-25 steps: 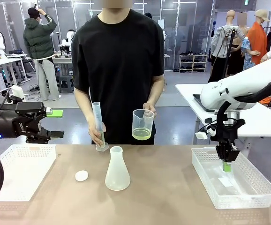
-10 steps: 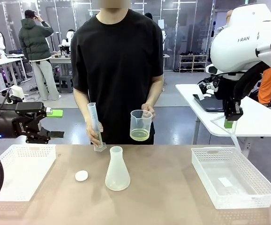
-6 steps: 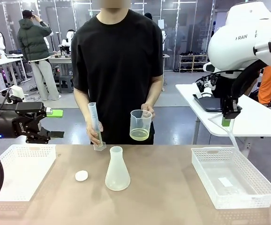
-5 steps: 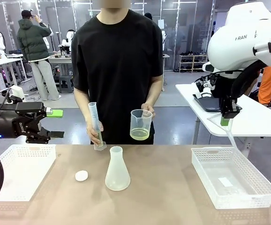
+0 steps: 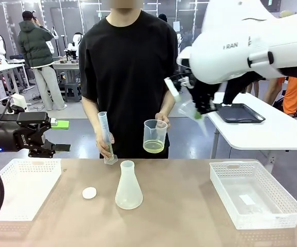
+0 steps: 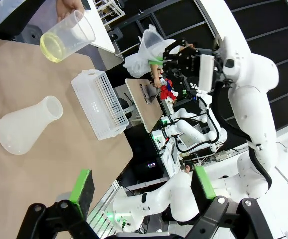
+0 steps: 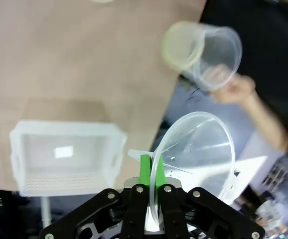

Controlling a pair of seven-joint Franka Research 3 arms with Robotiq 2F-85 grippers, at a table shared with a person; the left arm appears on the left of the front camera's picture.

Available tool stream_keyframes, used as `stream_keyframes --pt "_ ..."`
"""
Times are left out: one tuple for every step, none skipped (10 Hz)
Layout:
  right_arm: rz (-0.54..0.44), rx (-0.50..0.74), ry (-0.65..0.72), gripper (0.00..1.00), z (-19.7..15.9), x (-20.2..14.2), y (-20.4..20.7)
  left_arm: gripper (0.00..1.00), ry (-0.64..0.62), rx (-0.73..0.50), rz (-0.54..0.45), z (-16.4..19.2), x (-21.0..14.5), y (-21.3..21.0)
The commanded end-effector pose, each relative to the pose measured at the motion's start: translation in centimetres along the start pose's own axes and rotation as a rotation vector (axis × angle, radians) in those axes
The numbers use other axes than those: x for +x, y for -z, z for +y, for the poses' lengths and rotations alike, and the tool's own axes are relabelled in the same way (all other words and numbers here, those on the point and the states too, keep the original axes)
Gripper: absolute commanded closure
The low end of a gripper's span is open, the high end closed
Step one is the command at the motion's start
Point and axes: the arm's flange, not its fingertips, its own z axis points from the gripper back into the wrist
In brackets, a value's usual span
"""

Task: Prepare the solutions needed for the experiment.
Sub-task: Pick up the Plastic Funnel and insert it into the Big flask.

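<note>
The solutions (image 5: 154, 147) lie as a shallow, pale yellow-green layer at the bottom of one clear beaker (image 5: 156, 133). The person's hand (image 5: 163, 119) holds this beaker in the air just beyond the far edge of the tabletop (image 5: 189, 206). The person's other hand (image 5: 107, 141) holds one graduated cylinder (image 5: 105, 128) at a tilt, its foot at that same edge; whether it touches the surface I cannot tell. In front of and between the two, one conical flask (image 5: 128, 188) stands upright on the tabletop with bare surface all round it. One small white stopper (image 5: 89, 193) lies near the flask on its left. Two white perforated baskets sit at the sides, one (image 5: 20, 190) at the left edge and one (image 5: 269, 220) at the right, each well apart from the flask. The right gripper (image 5: 197, 114) hangs high to the right of the beaker, pinched on the rim of one clear funnel (image 5: 187, 109). The left gripper (image 5: 61, 136) hovers above the left basket, jaws wide and empty.
</note>
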Motion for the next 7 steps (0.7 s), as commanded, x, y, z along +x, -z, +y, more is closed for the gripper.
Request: stream_keyframes --pt "-0.088 -0.063 -0.100 0.97 -0.5 1.9 0.5 0.00 -0.020 -0.021 -0.017 -0.3 0.0 0.3" --pt "-0.151 -0.074 -0.140 0.97 -0.5 3.6 0.5 0.00 -0.020 -0.021 -0.017 -0.3 0.0 0.3" --pt "-0.236 -0.079 -0.157 0.97 -0.1 5.0 0.6 0.00 -0.020 -0.021 -0.017 -0.3 0.0 0.3" --pt "-0.277 -0.084 -0.174 0.97 0.4 6.2 0.7 0.00 -0.020 -0.021 -0.017 -0.3 0.0 0.3" --pt "-0.360 -0.095 -0.226 0.97 0.9 7.2 1.0 0.00 -0.020 -0.021 -0.017 -0.3 0.0 0.3" --pt "-0.441 -0.092 -0.267 0.97 1.4 8.2 1.3 0.00 -0.020 -0.021 -0.017 -0.3 0.0 0.3" --pt "-0.478 -0.096 -0.284 0.97 2.0 8.9 1.4 0.00 -0.020 -0.021 -0.017 -0.3 0.0 0.3"
